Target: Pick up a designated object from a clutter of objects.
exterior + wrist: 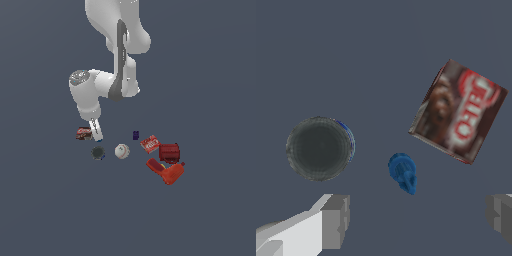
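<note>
Your gripper [416, 217] is hanging with its fingers [336, 220] spread wide, empty, so the target can pass between them. The tiny blue object [403, 172] is lying just beyond the fingers, roughly centred in their gap. Beside the blue object the dark disc [318, 148] is sitting, and on its other side, the brown-red packet [458, 112] is lying, both apart from it.

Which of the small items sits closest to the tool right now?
The tiny bright-blue item: in the wrist view it lies nearest the open tool, with the dark disc and brown-red packet farther off.
</note>
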Controlling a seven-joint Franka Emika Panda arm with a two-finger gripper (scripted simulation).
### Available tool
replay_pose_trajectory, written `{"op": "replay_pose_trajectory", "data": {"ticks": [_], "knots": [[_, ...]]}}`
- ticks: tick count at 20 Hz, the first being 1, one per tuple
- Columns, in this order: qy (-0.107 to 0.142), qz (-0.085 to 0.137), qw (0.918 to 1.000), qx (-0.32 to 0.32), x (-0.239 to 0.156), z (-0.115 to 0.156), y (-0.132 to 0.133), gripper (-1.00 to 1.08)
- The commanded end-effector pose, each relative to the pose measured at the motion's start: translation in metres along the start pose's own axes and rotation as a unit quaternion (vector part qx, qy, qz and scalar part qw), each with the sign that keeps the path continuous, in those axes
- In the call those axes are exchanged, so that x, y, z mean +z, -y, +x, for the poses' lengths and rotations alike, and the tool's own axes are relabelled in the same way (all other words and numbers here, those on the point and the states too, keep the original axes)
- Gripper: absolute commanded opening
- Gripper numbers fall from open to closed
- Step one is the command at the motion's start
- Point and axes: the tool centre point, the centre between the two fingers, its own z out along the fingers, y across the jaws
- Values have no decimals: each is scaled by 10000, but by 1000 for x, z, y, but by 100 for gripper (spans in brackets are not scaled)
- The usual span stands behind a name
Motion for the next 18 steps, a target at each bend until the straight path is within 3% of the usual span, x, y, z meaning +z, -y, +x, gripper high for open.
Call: {"op": "replay_pose_trajectory", "data": {"ticks": [1, 18], "knots": [[0, 0, 10000, 1, 0, 0, 0, 100], [-4, 0, 10000, 32, 46, 0, -2, 100]]}}
